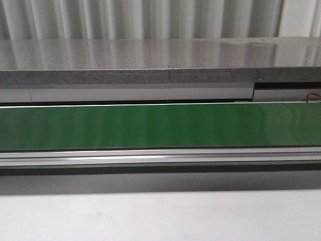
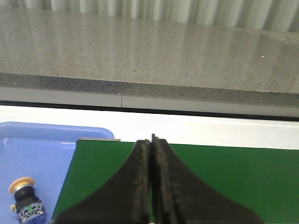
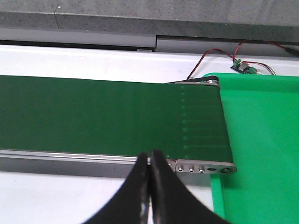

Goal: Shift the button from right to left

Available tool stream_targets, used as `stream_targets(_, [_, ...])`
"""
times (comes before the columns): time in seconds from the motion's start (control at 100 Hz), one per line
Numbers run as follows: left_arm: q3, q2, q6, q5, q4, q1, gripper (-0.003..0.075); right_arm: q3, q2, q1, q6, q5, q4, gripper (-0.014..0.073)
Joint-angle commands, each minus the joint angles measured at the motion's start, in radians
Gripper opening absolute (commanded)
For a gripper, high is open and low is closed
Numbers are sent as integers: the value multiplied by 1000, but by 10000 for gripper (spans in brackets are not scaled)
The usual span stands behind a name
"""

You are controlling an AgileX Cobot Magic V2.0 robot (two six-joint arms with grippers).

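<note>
Button (image 2: pixel 24 199) lying in blue tray (image 2: pixel 46 149) by green belt (image 2: pixel 224 177). Left gripper (image 2: pixel 152 140) and right gripper (image 3: pixel 150 156) both clenched, holding nothing.

Your front view looks forward, level and close, along the green conveyor belt (image 1: pixel 160 125). Your left wrist view sits just behind the left gripper (image 2: pixel 152 140), facing that belt's end by the blue tray (image 2: pixel 42 144). Your right wrist view, behind the right gripper (image 3: pixel 150 156), shares the belt, ending beside the green tray (image 3: pixel 261 140).
</note>
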Motion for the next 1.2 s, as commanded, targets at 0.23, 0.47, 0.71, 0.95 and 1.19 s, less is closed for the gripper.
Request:
stream_targets(0.23, [-26,9,-2,-70,-7,-11,-20,-25,4,1,-5,-65,8,-67])
stream_targets(0.47, [-26,9,-2,-70,-7,-11,-20,-25,4,1,-5,-65,8,-67])
stream_targets(0.71, [-26,9,-2,-80,-9,-11,-20,-25,4,1,-5,-65,8,-67])
stream_targets(0.95, [112,-73,-2,-248,-9,-5,-20,-25,4,1,-5,-65,8,-67])
stream_targets(1.19, [323,-240,-2,-383,-11,27,-20,-25,4,1,-5,-65,8,-67])
